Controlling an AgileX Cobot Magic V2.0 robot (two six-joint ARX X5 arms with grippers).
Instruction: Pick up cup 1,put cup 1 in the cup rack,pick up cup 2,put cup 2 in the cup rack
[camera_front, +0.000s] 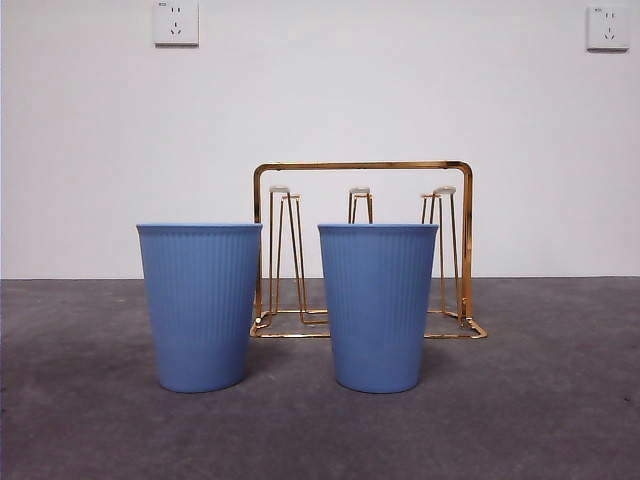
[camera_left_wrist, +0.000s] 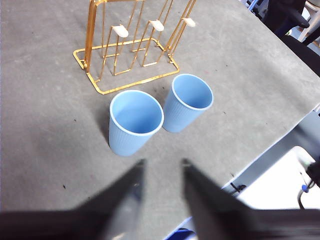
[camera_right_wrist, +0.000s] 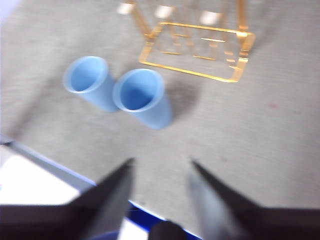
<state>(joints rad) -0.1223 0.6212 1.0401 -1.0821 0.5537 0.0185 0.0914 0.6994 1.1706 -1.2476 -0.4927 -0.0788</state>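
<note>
1. Two blue ribbed cups are seen standing upright, mouths up, on the grey table (camera_front: 560, 400), side by side and apart from each other. One cup (camera_front: 200, 305) stands on the front view's left; the other cup (camera_front: 377, 305) stands to its right.
2. The cup rack (camera_front: 360, 250) is placed just behind the cups, toward the table's far edge by the wall. Its gold frame is upright and all its white-tipped prongs are bare, so no cup is judged to have been racked yet.
3. The left gripper (camera_left_wrist: 160, 175) is held above the table with its jaws parted by a moderate gap, and nothing is held between them. Both cups are seen ahead of it and below, with the rack beyond them.
4. The right gripper (camera_right_wrist: 160, 172) is likewise held aloft, jaws spread and empty. That picture is blurred, but the cups are seen ahead and off to one side, the rack beyond.
5. Neither arm is shown in the front view, so both are judged to be well above the cups. Which arm is nearer cannot be told with certainty.
6. Each cup's long axis is vertical, so a grasp on the rim or wall from above is judged to be called for, followed by inversion over a prong.
</note>
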